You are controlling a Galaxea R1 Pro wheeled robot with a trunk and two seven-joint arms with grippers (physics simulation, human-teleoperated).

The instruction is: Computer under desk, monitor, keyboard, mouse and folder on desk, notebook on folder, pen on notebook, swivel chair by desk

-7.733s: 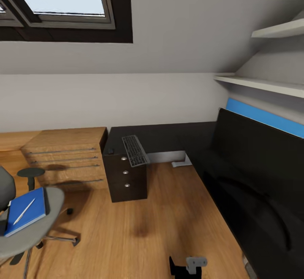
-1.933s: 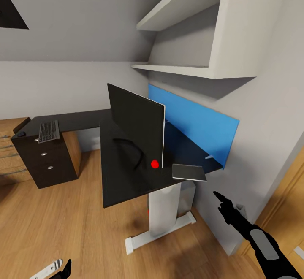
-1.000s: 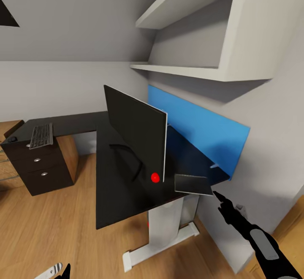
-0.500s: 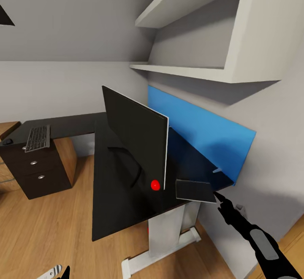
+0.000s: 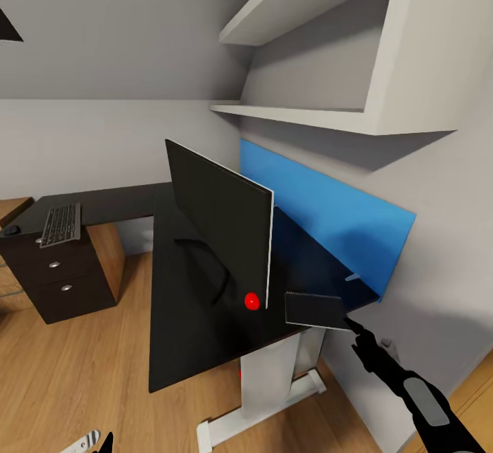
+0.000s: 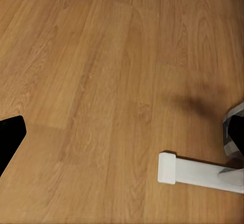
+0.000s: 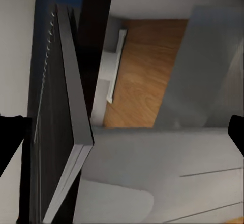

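The right arm reaches forward and up from the lower right of the head view, black with a grey panel on the forearm. Its right gripper points ahead; in the right wrist view the two fingertips stand far apart at opposite edges, holding nothing. The left gripper hangs low, its fingertips likewise spread wide and empty.

A wooden plank floor spreads from 6 to 9 o'clock. Grey walls rise behind, sloping overhead. Two white shelves jut out at 1 o'clock above a bright blue wall panel. Lighting is soft and even.
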